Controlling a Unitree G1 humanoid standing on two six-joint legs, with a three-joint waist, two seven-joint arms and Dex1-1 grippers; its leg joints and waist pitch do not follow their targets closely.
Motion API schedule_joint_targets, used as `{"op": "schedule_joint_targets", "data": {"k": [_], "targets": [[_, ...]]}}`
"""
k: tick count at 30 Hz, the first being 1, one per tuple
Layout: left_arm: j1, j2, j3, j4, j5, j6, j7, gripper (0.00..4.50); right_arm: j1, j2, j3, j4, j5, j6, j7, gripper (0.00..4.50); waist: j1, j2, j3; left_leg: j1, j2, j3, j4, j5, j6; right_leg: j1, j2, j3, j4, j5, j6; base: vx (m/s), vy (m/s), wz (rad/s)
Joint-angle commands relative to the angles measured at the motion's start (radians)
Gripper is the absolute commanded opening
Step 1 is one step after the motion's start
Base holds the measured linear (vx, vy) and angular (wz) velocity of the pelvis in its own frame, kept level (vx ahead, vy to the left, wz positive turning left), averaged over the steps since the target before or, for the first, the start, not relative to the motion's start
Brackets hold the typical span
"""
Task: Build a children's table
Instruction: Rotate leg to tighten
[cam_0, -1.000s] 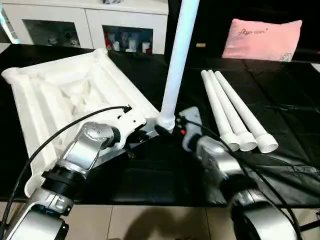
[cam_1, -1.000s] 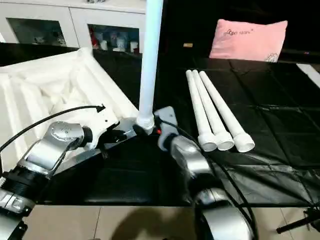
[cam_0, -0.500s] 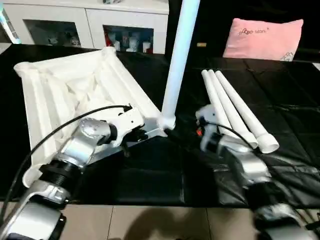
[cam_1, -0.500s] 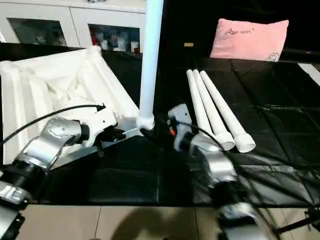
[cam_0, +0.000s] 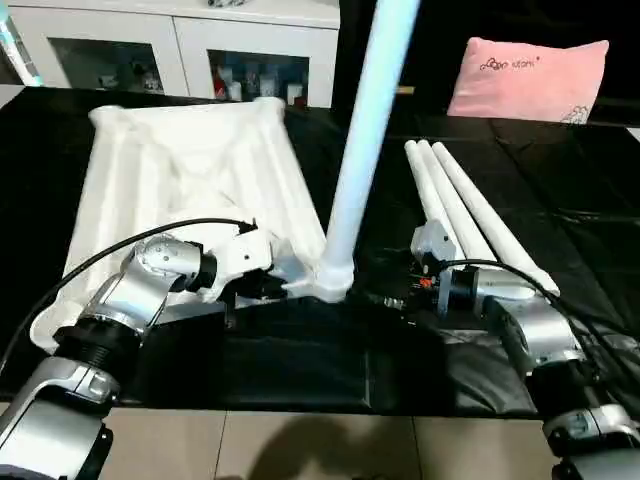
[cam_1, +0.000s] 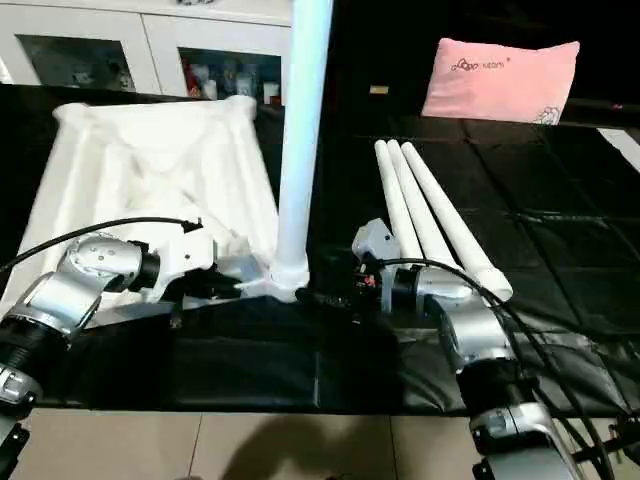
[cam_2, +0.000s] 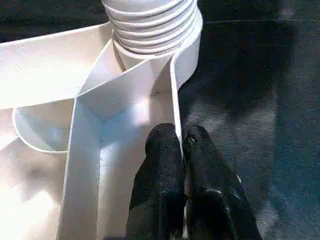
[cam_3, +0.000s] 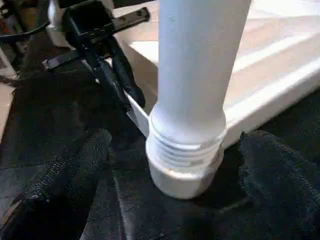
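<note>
A black mat (cam_0: 300, 350) covers the surface; behind it stand a white cabinet (cam_0: 190, 40) and a pink pillow (cam_0: 530, 80). The white table top (cam_0: 190, 180) lies underside up, one leg (cam_0: 365, 140) upright in its near corner socket (cam_3: 182, 160). Three spare legs (cam_0: 470, 215) lie beside it. The left gripper (cam_2: 181, 145) pinches the top's thin rim beside the socket. The right gripper (cam_3: 175, 175) spreads wide around the socket, fingers (cam_3: 65, 185) apart from it.

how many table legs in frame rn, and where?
4. One leg stands upright in the tabletop's near corner socket. Three loose legs lie side by side on the black mat, right of it. None appear hidden.
</note>
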Motion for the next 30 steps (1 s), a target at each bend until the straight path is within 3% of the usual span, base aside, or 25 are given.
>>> {"op": "schedule_joint_targets", "data": {"k": [1, 10, 22, 30], "targets": [[0.016, -0.005, -0.089, 0.030, 0.039, -0.020, -0.072, 0.00, -0.028, -0.009, 0.011, 0.033, -0.011, -0.025, 0.036, 4.48, -0.001, 0.003, -0.064, -0.016, 0.012, 0.020, -0.053, -0.027, 0.076, 0.069, -0.066, 0.045, -0.048, -0.007, -0.259, 0.000, 0.000, 0.00], [0.016, -0.006, -0.102, 0.025, 0.049, -0.054, -0.122, 0.00, -0.084, 0.016, 0.051, 0.131, -0.022, -0.067, 0.139, 4.48, 0.016, 0.003, -0.066, -0.016, 0.016, 0.022, -0.050, -0.020, 0.075, 0.069, -0.066, 0.041, -0.040, 0.017, -0.273, 0.000, 0.000, 0.00], [0.012, -0.005, -0.109, 0.039, 0.063, -0.078, -0.151, 0.00, -0.112, 0.022, 0.060, 0.213, -0.032, -0.113, 0.193, 3.42, 0.019, 0.007, -0.069, -0.016, 0.015, 0.022, -0.047, -0.015, 0.074, 0.070, -0.065, 0.041, -0.036, 0.040, -0.278, 0.000, 0.000, 0.00], [0.009, -0.007, -0.110, 0.045, 0.068, -0.084, -0.156, 0.00, -0.113, 0.027, 0.066, 0.236, -0.038, -0.128, 0.213, 2.74, 0.021, 0.009, -0.067, -0.014, 0.017, 0.022, -0.049, -0.050, 0.061, 0.067, -0.066, 0.041, -0.040, -0.009, -0.273, 0.000, 0.000, 0.00]]}}
